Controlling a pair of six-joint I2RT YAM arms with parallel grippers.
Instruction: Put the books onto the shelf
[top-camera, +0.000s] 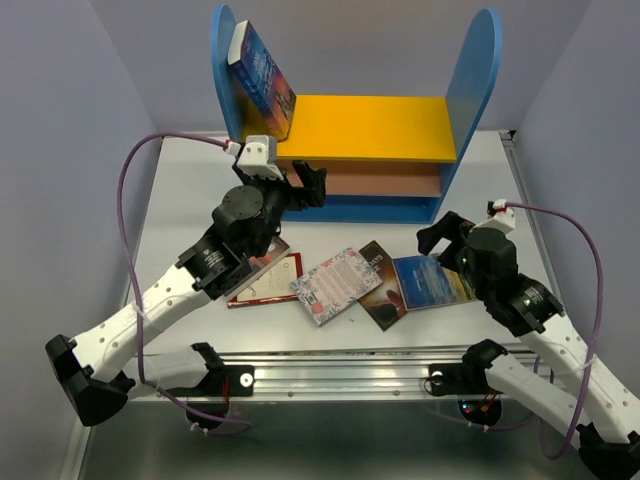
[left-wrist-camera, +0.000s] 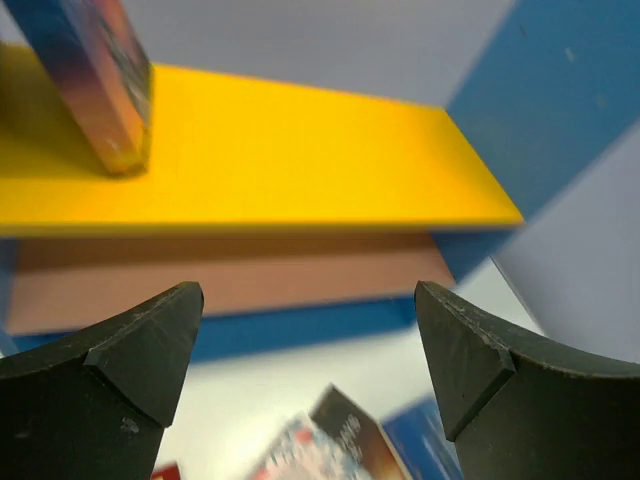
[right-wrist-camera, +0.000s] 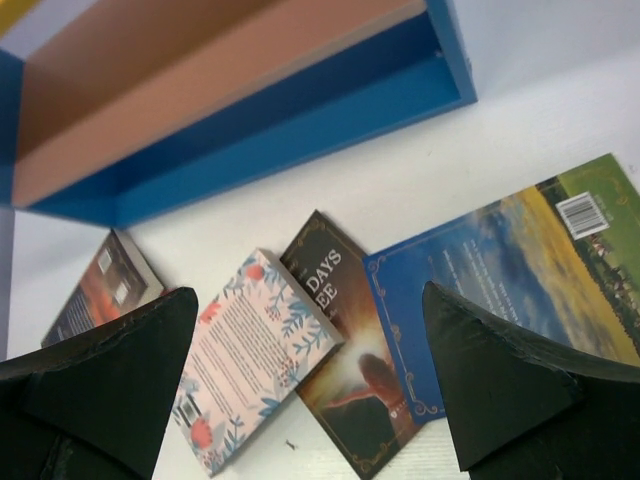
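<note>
Status:

- The shelf (top-camera: 360, 125) sits at the far middle of the desk (top-camera: 180, 200): blue side panels, yellow upper board, brown lower board.
- One blue-orange book (top-camera: 262, 75) is on the yellow board at its left end, standing tilted, top leaning on the left blue panel. In the left wrist view it is at the top left (left-wrist-camera: 100, 80), blurred.
- The rest of the books lie flat on the desk in a row near of the shelf.
- From the left: white book with red border (top-camera: 265, 278), partly under the left arm.
- Next is the pale patterned book (top-camera: 335, 285), then the dark brown book (top-camera: 382, 285), then the blue-green landscape book (top-camera: 432, 282).
- The patterned and landscape books each overlap an edge of the brown one.
- The right wrist view also shows a dark reddish book (right-wrist-camera: 100, 290) at the far left of the row, partly hidden behind a finger.
- Left hand (top-camera: 300, 185): fingers spread wide with nothing between them. It hangs just near of the shelf's left half and faces the boards.
- Right hand (top-camera: 440, 235): fingers spread wide and empty. It hovers over the right end of the row, well above the landscape book. It does not touch the book.
- The lower brown board has no book visible on it.
</note>
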